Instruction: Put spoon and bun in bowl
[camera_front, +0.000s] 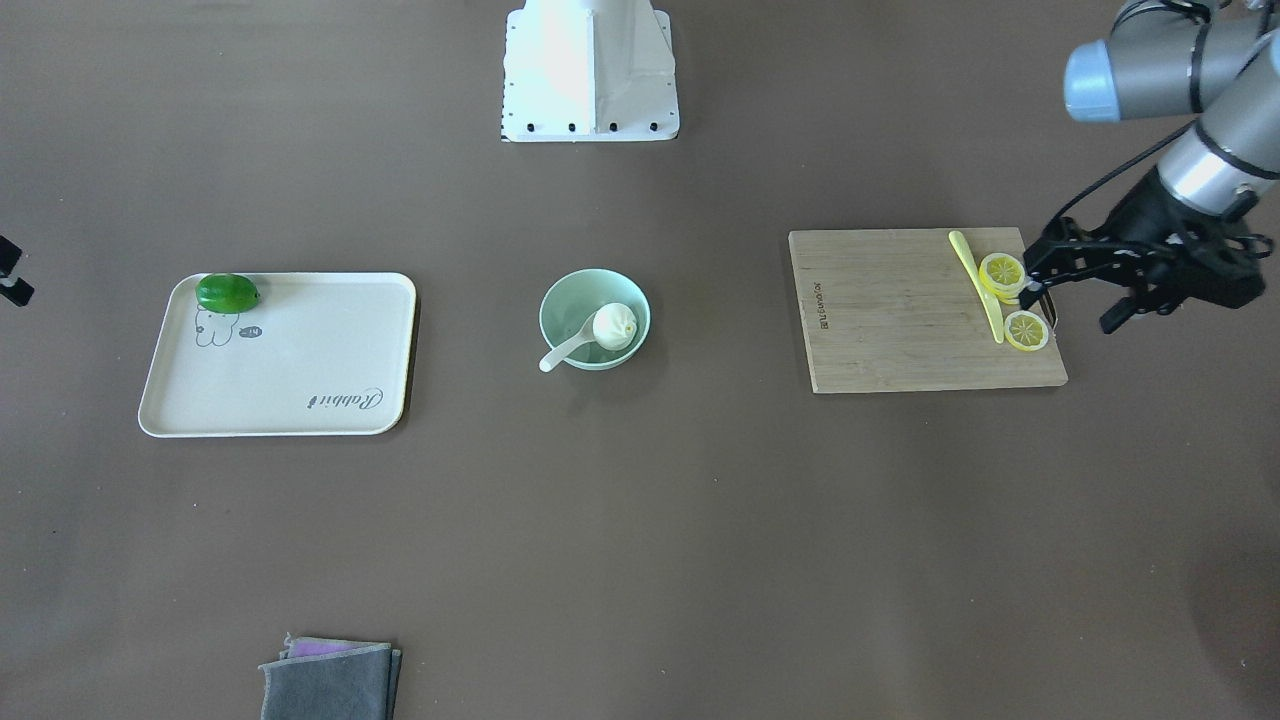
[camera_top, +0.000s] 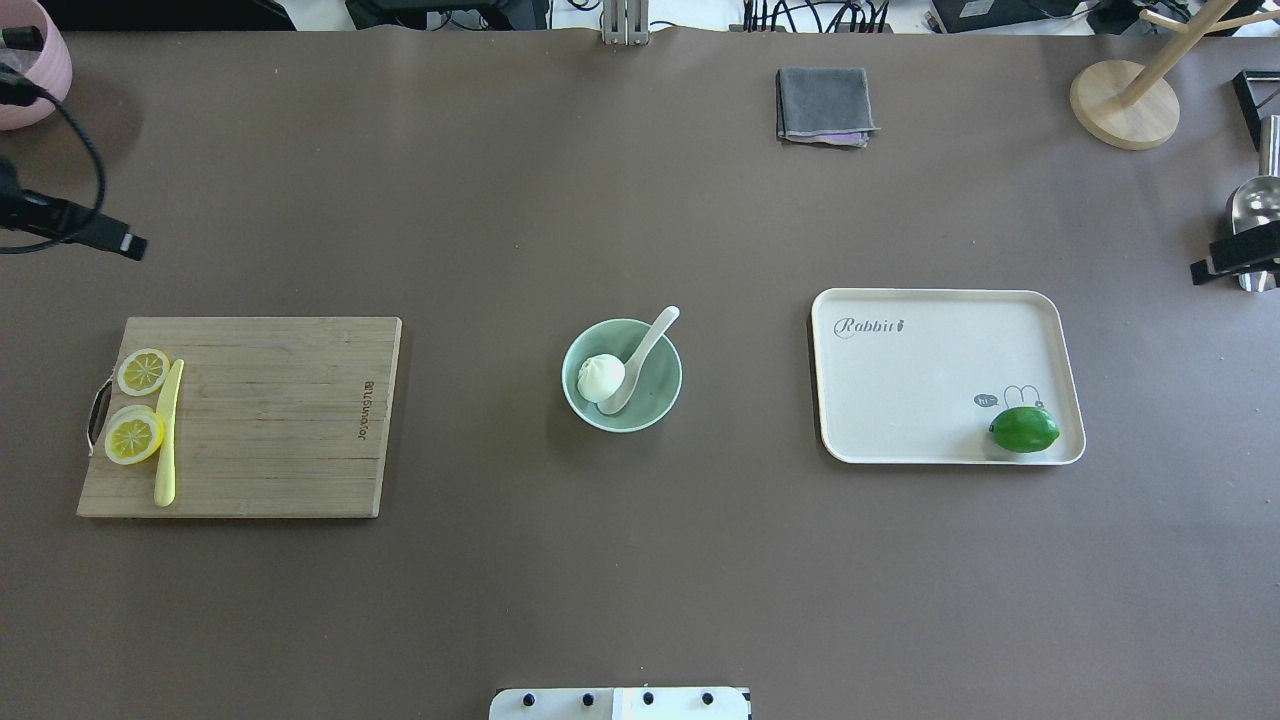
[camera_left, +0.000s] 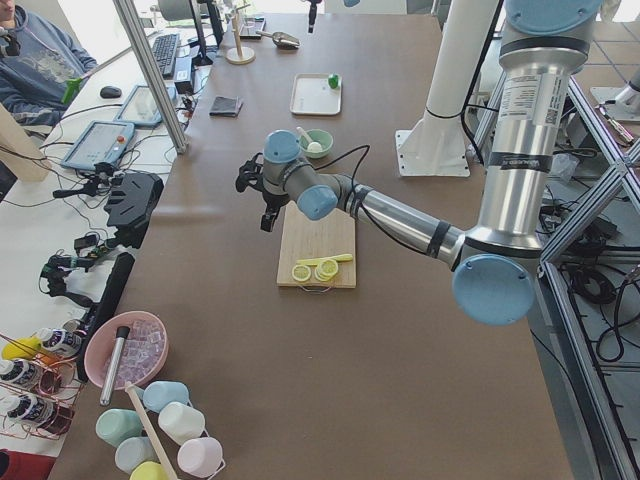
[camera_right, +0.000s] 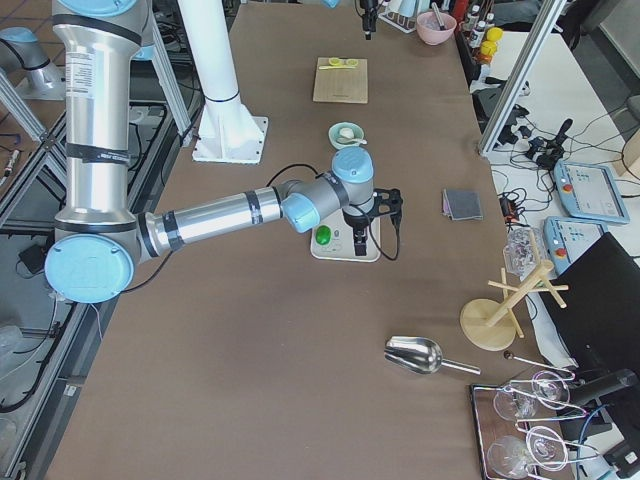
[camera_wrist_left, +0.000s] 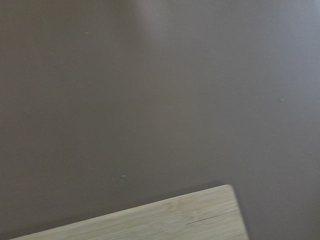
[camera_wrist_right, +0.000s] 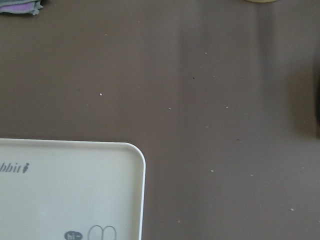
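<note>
The pale mint-green bowl (camera_front: 560, 300) (camera_top: 662, 398) stands at the middle of the table. The white pleated bun (camera_front: 614, 325) (camera_top: 601, 377) lies inside it. The cream-white spoon (camera_front: 565, 350) (camera_top: 648, 345) rests in the bowl with its scoop beside the bun and its handle sticking out over the rim. My left gripper (camera_front: 1075, 295) hangs open and empty above the outer edge of the cutting board, far from the bowl. My right gripper (camera_front: 10, 270) is open and empty at the table's other end, beyond the tray.
A wooden cutting board (camera_front: 900, 320) (camera_top: 280, 420) (camera_wrist_left: 175, 215) holds three lemon slices (camera_top: 140, 405) and a thin yellow knife (camera_top: 167, 435). A cream tray (camera_top: 920, 380) (camera_wrist_right: 75, 190) holds a green lime (camera_top: 1024, 429). A grey cloth (camera_top: 822, 103), a wooden stand (camera_top: 1125, 100) and a metal scoop (camera_top: 1255, 205) lie at the far side.
</note>
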